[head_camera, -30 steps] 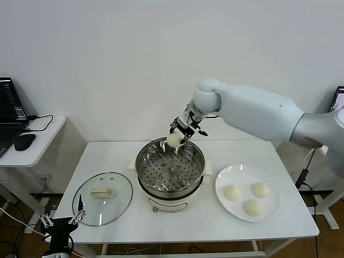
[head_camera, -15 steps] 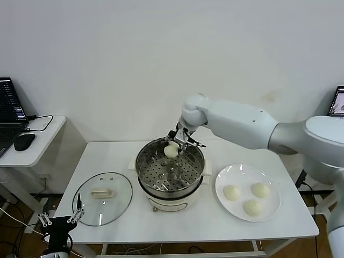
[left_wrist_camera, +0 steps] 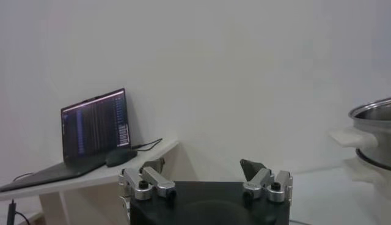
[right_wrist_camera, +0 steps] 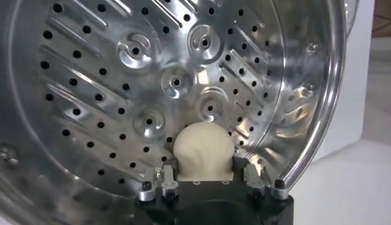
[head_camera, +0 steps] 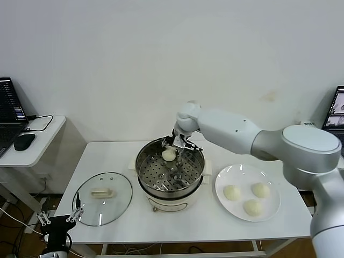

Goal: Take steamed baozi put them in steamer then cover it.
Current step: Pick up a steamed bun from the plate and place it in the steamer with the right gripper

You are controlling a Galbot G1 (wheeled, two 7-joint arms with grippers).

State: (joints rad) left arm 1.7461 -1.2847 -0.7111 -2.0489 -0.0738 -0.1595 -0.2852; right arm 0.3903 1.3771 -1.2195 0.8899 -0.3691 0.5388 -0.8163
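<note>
My right gripper (head_camera: 173,149) is opening to let go of a cream-white baozi (head_camera: 169,154) inside the steel steamer (head_camera: 156,177), near its far rim. In the right wrist view the baozi (right_wrist_camera: 204,151) sits between the fingers (right_wrist_camera: 168,177), just above the perforated floor of the steamer (right_wrist_camera: 91,92). Three more baozi (head_camera: 231,192) lie on the white plate (head_camera: 271,212) to the right of the steamer. The glass cover (head_camera: 102,198) with its cream handle lies flat on the table to the left. My left gripper (head_camera: 61,220) is parked at the table's front left, jaws open.
The steamer rests on a white cooker base (head_camera: 171,203) with side handles. A side table (head_camera: 37,141) at the left carries a laptop (head_camera: 9,115) and a mouse (head_camera: 24,141). The laptop (left_wrist_camera: 95,128) also shows in the left wrist view.
My right gripper has moved left and down with the baozi, from above the steamer's far rim into the basket. The left arm has not moved.
</note>
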